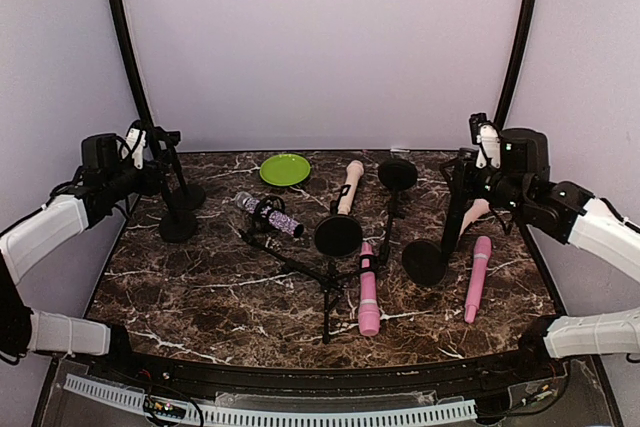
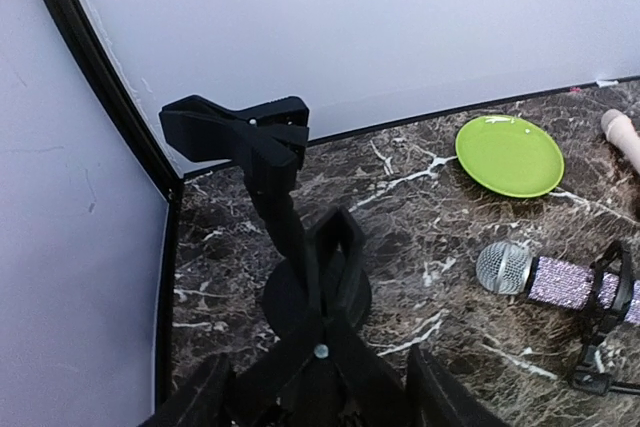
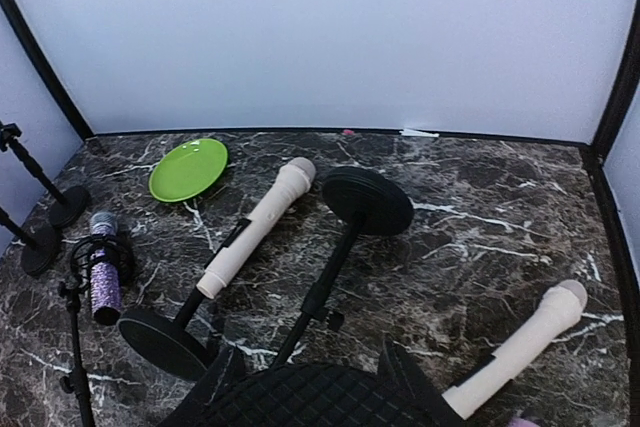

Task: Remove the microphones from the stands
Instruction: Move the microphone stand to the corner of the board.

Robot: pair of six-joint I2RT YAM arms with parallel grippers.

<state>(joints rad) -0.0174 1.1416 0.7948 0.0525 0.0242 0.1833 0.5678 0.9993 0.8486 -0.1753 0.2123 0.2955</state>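
Right gripper [image 1: 465,169], right of frame: fingers clamped on the top of the leaning stand [image 1: 447,227]. Cream microphone [image 1: 477,213] sits just beside the pole, under the gripper; can't tell if it's clipped in. Left gripper [image 1: 152,145], upper left: fingers straddle a bare clip stand [image 2: 335,277]. Gripping or clear of it, can't tell.

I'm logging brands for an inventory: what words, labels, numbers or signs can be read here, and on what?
None can be read. The cream microphones, pink microphones, glitter microphone, black stands and green plate show no legible lettering in any view.
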